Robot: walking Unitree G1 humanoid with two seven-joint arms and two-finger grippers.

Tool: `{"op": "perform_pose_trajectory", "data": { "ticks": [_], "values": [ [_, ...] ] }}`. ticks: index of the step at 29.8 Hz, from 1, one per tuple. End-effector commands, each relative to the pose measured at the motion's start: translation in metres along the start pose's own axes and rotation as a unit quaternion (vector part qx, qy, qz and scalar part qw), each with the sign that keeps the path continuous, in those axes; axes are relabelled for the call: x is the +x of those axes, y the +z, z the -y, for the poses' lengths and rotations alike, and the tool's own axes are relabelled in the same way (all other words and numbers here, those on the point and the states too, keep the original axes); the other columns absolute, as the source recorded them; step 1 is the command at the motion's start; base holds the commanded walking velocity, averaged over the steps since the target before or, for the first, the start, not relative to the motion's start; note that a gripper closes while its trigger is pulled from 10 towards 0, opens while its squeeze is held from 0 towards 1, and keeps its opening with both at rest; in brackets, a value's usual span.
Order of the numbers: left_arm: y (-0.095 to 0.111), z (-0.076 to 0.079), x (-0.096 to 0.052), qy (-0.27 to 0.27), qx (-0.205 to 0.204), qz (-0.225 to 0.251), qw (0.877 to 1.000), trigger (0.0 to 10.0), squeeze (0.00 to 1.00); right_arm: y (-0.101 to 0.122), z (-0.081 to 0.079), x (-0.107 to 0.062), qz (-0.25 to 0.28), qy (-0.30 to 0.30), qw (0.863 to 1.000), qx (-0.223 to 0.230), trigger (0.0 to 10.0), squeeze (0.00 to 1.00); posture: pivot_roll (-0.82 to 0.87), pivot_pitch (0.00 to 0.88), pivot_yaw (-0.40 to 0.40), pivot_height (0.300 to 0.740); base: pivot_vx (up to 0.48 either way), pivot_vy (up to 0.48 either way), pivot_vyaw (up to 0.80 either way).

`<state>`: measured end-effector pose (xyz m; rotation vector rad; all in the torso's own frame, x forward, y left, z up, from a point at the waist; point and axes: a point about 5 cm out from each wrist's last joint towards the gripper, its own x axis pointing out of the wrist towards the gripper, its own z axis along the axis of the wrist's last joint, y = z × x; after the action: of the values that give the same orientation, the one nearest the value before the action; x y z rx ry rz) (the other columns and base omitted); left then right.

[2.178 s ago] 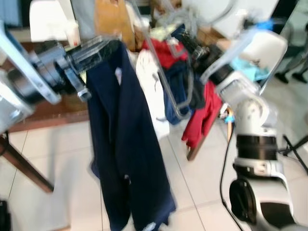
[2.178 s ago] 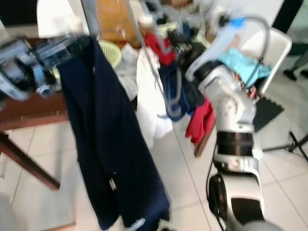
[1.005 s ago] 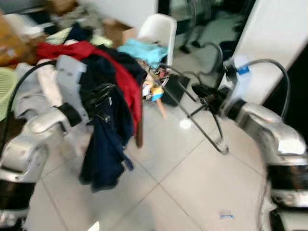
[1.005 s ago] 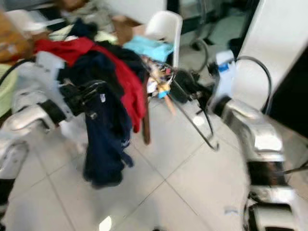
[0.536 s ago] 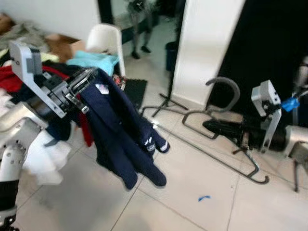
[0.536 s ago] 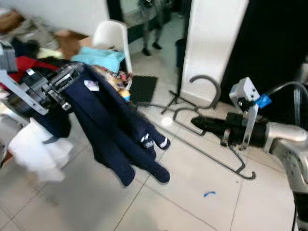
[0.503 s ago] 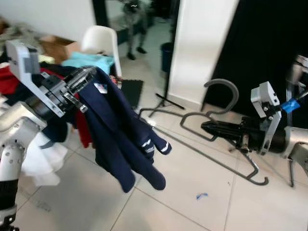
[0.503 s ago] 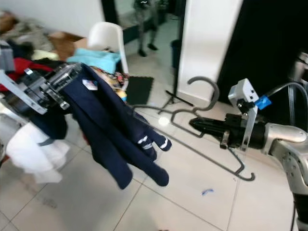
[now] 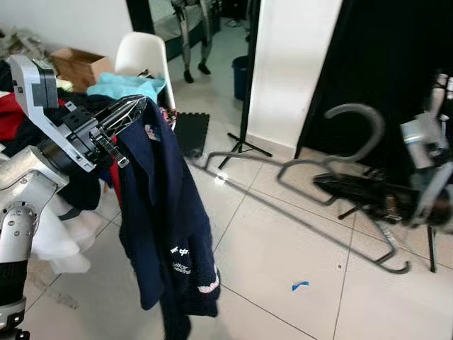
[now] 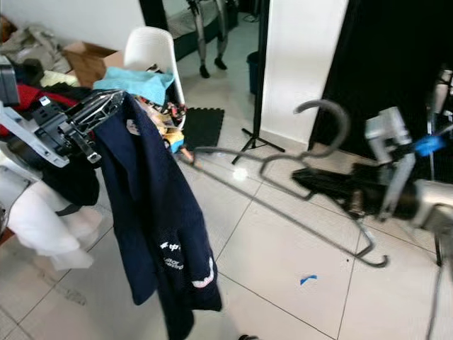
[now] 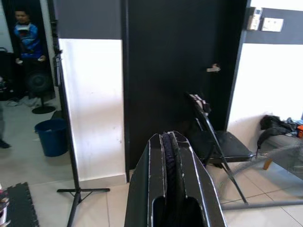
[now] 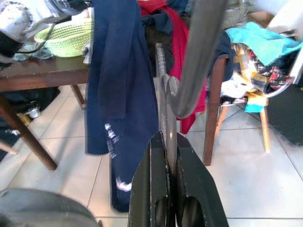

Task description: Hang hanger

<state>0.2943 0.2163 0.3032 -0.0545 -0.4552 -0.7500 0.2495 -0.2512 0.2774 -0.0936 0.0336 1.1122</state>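
Both grippers loaded up
Left gripper (image 9: 134, 108) at upper left is clamped on a navy jacket (image 9: 166, 234) (hanging limp); right gripper (image 10: 308, 182) pinches the grey hanger (image 10: 283, 205) mid-right

A white pillar (image 9: 290, 64) is flanked by black panels (image 9: 382, 64). Pale floor tiles (image 9: 283, 248) are spread before the pillar, with a white chair (image 9: 145, 53) and a cardboard box (image 9: 74, 64) off to one side of it.
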Motion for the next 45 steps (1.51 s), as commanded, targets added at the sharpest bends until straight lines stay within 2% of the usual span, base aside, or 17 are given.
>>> {"op": "perform_pose_trajectory", "data": {
  "ticks": [1,5,11,14,21,32,34,37,40,43,44,45],
  "values": [
    [0.010,-0.001,0.001,-0.004,0.006,0.022,1.000,10.0,0.00,0.002,-0.007,-0.002,0.000,0.027,1.000,-0.001,10.0,0.00,-0.08,0.123,0.049,0.740,0.000,0.000,0.00],
    [0.010,-0.002,0.001,-0.005,0.005,0.019,1.000,10.0,0.00,0.007,-0.010,-0.011,-0.001,0.042,0.999,-0.004,10.0,0.00,-0.08,0.124,0.050,0.740,0.000,0.000,0.00],
    [0.013,-0.002,-0.001,-0.007,-0.001,0.023,1.000,10.0,0.00,0.012,-0.016,-0.012,0.006,0.068,0.998,-0.004,10.0,0.00,-0.08,0.125,0.051,0.740,0.000,0.000,0.00],
    [0.013,0.000,-0.001,-0.022,-0.009,0.024,0.999,10.0,0.00,0.011,-0.021,-0.004,0.005,0.083,0.996,-0.008,10.0,0.00,-0.08,0.124,0.050,0.740,0.000,0.000,0.00],
    [0.014,0.009,0.001,-0.048,-0.020,0.025,0.998,10.0,0.00,0.013,-0.017,0.021,0.008,0.057,0.998,-0.040,10.0,0.00,-0.07,0.121,0.051,0.740,0.000,0.000,0.00],
    [0.017,0.014,0.004,-0.054,-0.031,0.041,0.997,10.0,0.00,0.017,-0.018,0.034,0.005,0.046,0.998,-0.053,10.0,0.00,-0.07,0.121,0.051,0.740,0.000,0.000,0.00],
    [0.018,0.016,0.009,-0.034,-0.055,0.074,0.995,10.0,0.00,0.012,-0.019,0.044,0.001,0.037,0.998,-0.046,10.0,0.00,-0.07,0.123,0.052,0.740,0.000,0.000,0.00],
    [0.018,0.017,0.012,-0.025,-0.067,0.086,0.994,10.0,0.00,0.011,-0.019,0.047,0.000,0.033,0.999,-0.044,10.0,0.00,-0.07,0.123,0.052,0.740,0.000,0.000,0.00],
    [0.017,0.027,0.028,-0.004,-0.129,0.130,0.983,10.0,0.00,0.003,-0.018,0.064,-0.011,0.012,0.999,-0.037,10.0,0.00,-0.07,0.124,0.055,0.740,0.000,0.000,0.00],
    [0.016,0.031,0.033,-0.002,-0.147,0.137,0.980,10.0,0.00,0.000,-0.018,0.070,-0.015,0.004,0.999,-0.036,10.0,0.00,-0.07,0.124,0.055,0.740,0.000,0.000,0.00],
    [0.015,0.050,0.045,-0.032,-0.181,0.146,0.972,10.0,0.00,-0.007,-0.012,0.085,-0.028,-0.035,0.999,-0.030,10.0,0.00,-0.07,0.123,0.055,0.740,0.000,0.000,0.00],
    [0.015,0.055,0.048,-0.044,-0.188,0.147,0.970,10.0,0.00,-0.009,-0.009,0.089,-0.032,-0.048,0.998,-0.029,10.0,0.00,-0.07,0.123,0.055,0.740,0.000,0.000,0.00]
  ]
}}
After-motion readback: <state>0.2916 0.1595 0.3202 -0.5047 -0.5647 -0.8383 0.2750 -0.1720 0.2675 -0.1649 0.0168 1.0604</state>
